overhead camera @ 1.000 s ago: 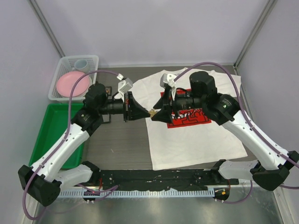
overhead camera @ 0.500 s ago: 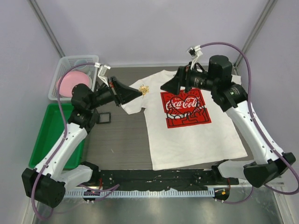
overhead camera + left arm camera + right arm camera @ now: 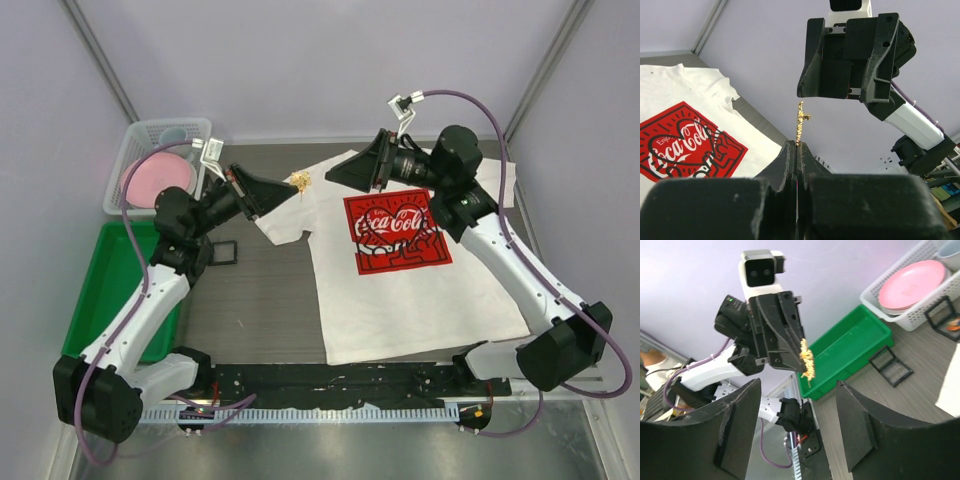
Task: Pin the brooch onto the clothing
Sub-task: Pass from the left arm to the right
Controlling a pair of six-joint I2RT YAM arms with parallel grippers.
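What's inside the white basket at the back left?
A pink plate and a pale cup beyond it. The left arm covers the plate's near edge and that basket corner.

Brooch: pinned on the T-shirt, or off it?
Off it. The brooch sticks up from the shut fingers of the left gripper, held in the air; the T-shirt lies spread flat, apart from it.

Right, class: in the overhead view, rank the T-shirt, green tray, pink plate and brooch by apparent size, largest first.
1. T-shirt
2. green tray, though partly hidden
3. pink plate
4. brooch, smallest even though held up nearer the camera
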